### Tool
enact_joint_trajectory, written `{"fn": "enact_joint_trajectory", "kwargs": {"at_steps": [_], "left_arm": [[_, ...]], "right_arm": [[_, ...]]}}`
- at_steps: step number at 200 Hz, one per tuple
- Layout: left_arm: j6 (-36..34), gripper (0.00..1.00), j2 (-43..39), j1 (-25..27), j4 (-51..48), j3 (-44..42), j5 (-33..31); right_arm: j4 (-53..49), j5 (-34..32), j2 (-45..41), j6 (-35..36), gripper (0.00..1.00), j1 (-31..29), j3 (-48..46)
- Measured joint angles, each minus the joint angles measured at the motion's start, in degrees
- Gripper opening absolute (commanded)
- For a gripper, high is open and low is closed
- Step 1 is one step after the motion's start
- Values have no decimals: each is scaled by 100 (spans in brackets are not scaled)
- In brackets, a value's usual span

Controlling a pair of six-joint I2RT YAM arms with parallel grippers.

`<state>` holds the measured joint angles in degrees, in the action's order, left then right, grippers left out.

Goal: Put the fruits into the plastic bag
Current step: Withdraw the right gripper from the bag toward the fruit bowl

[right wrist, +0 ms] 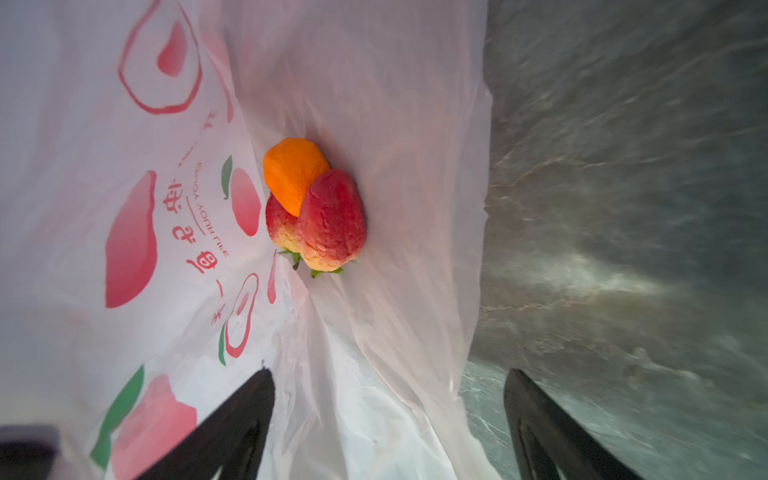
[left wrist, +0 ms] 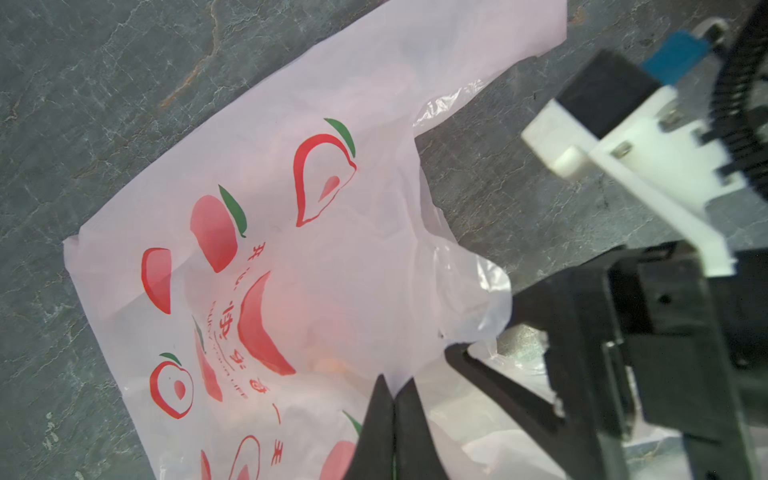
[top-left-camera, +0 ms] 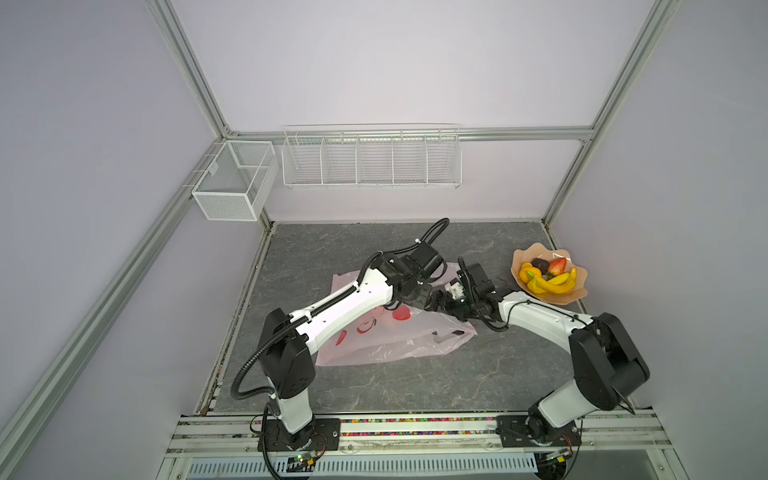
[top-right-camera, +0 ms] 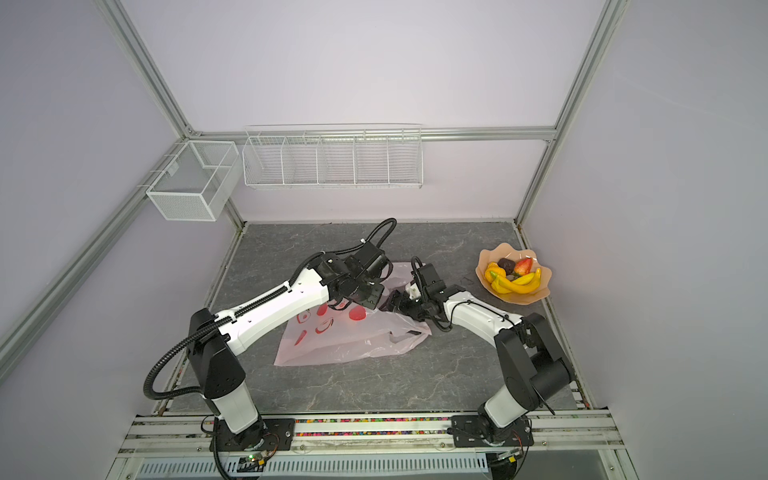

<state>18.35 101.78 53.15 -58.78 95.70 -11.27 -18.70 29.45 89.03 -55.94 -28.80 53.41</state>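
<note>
Plastic bag (top-left-camera: 374,345) flat on the counter (top-left-camera: 415,386), mouth turned toward the plate (top-left-camera: 577,293). Left hand (left wrist: 392,411) at the bag's mouth edge, fingers pressed together on a fold of the film, upper layer held clear of the lower. Right hand (right wrist: 388,372) at the same mouth, fingers wide apart and empty, one over the bag's inner lining, its partner over bare counter just outside the bag's edge. Deep inside the bag, straight ahead of the right hand: an orange piece (right wrist: 293,178) touching two strawberries (right wrist: 330,220), leafy ends toward the mouth. Outside the bag, apart from it on the right arm's side: other fruits heaped on the plate, among them a banana (top-left-camera: 559,279), a strawberry (top-left-camera: 557,266) and a dark round fruit (top-left-camera: 540,263). Judged as between deliveries, part of the load bagged, the larger part waiting. Deciding relation for the coming move: plate beyond the bag's mouth, behind the right hand's present heading, far closer to the right arm than to the left; hence probably a backing-out from the bag and a swing toward the plate. Banana's long axis roughly in line with the bag-to-plate direction.
</note>
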Motion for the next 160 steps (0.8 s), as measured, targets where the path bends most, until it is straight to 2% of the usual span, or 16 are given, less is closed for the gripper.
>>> {"fn": "enact_joint_trajectory", "kwargs": {"at_steps": [66, 130, 160], "left_arm": [[-63, 0, -13, 7, 26, -17, 85], [-133, 0, -28, 129, 98, -24, 131], [-151, 0, -28, 160, 109, -24, 131]], "right_arm": [[-1088, -1167, -612, 413, 89, 457, 109], [-955, -1845, -787, 372, 89, 496, 227], [-1010, -1982, -634, 457, 89, 684, 734]]}}
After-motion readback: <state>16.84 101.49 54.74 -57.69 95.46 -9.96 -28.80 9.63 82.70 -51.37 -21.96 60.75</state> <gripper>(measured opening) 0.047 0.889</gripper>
